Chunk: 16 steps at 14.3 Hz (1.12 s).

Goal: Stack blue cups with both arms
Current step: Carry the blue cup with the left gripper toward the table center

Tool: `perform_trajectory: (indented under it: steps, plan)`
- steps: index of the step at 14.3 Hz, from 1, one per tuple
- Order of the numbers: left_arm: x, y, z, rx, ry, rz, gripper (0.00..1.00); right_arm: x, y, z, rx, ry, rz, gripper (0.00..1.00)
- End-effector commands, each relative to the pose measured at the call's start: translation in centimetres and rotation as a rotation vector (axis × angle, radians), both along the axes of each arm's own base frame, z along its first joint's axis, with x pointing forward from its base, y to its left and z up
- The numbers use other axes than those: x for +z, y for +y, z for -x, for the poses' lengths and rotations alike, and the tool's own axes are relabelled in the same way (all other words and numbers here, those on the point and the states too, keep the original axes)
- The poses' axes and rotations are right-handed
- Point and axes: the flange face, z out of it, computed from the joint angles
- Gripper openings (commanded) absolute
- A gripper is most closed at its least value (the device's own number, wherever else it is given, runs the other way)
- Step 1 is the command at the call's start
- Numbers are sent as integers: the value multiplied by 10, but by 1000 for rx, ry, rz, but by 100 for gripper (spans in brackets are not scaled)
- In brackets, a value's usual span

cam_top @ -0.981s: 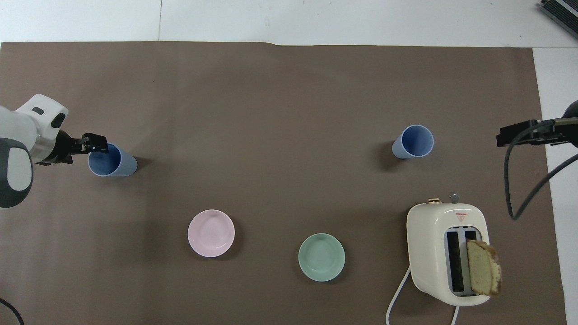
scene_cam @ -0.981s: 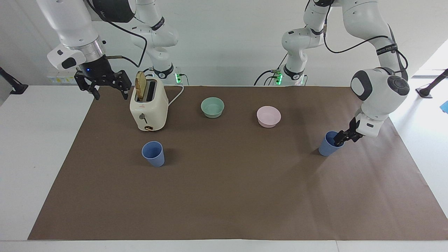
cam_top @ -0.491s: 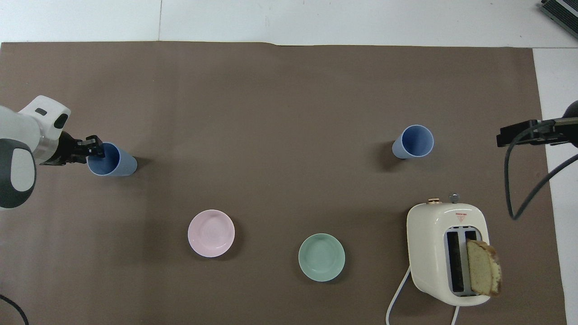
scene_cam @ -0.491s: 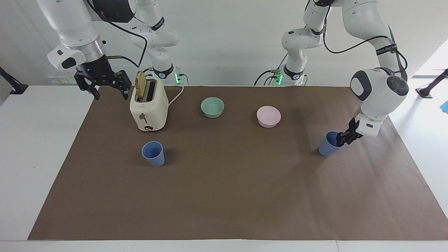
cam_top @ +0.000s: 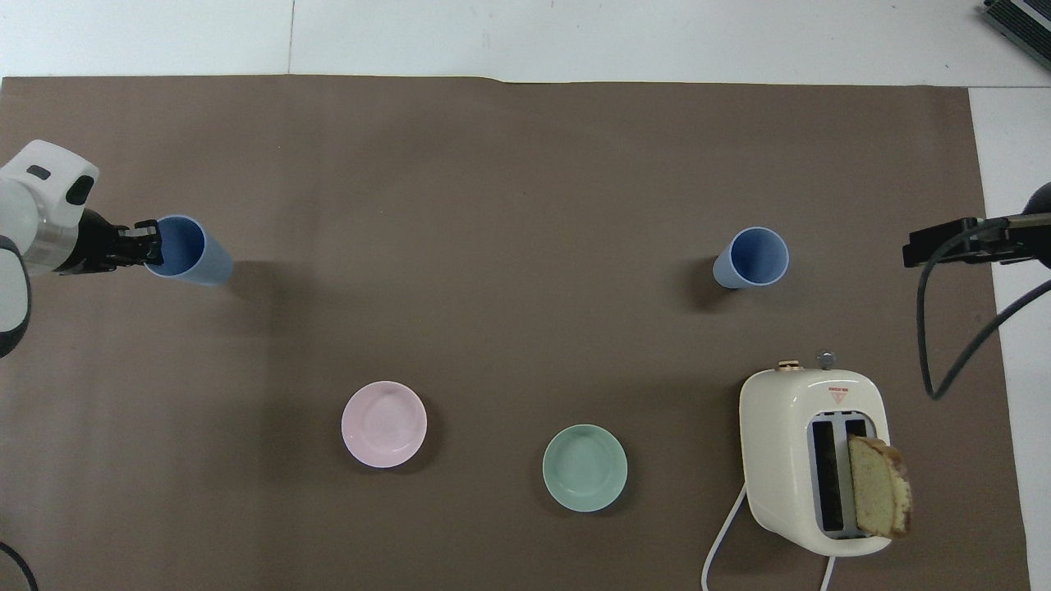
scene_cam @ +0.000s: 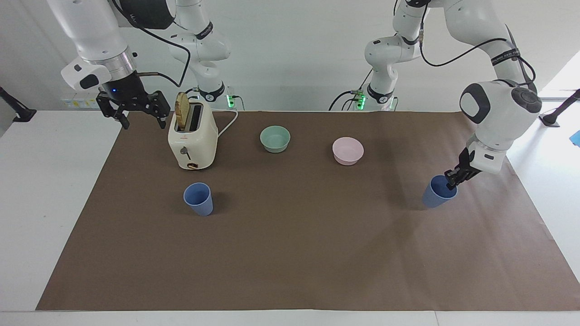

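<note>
Left gripper (scene_cam: 453,178) is pinched on the rim of 1 blue cup (scene_cam: 437,192) at the left arm's end of the mat, cup tilted and apparently just off the surface. Step in hand: pickup and carry. 2nd blue cup (scene_cam: 198,198) stands upright just in front of the toaster (scene_cam: 192,138). Right gripper (scene_cam: 134,108) waits spread wide, holding nothing, beside the toaster. Next move likely needs the held cup brought over the 2nd cup, mouths aligned.
</note>
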Motion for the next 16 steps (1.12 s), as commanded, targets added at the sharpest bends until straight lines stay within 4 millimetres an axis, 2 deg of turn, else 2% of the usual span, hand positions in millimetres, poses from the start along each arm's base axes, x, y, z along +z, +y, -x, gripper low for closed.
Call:
perform_trajectory:
  steps: [1, 5, 7, 9, 10, 13, 16]
  plan:
    - [47, -46, -9, 61, -15, 23, 0, 2, 0, 5, -6, -2, -22, 100]
    - [51, -152, -2, 115, -26, 47, 0, 2, 0, 5, -6, -2, -22, 100]
    - [43, -211, 6, 142, -37, 72, 0, 2, 0, 5, -6, -2, -22, 100]
    - [12, -276, 13, 167, -42, 89, 0, 2, 1, 5, -4, -2, -22, 100]
    - [0, -299, 19, 162, -45, 87, 0, 2, 1, 5, -4, 0, -22, 100]
    - [-16, -348, 36, 121, -53, 107, 0, 2, 0, 5, -6, -2, -22, 100]
    - [-38, -375, 52, 85, -35, 99, 0, 2, 0, 5, -7, -2, -22, 100]
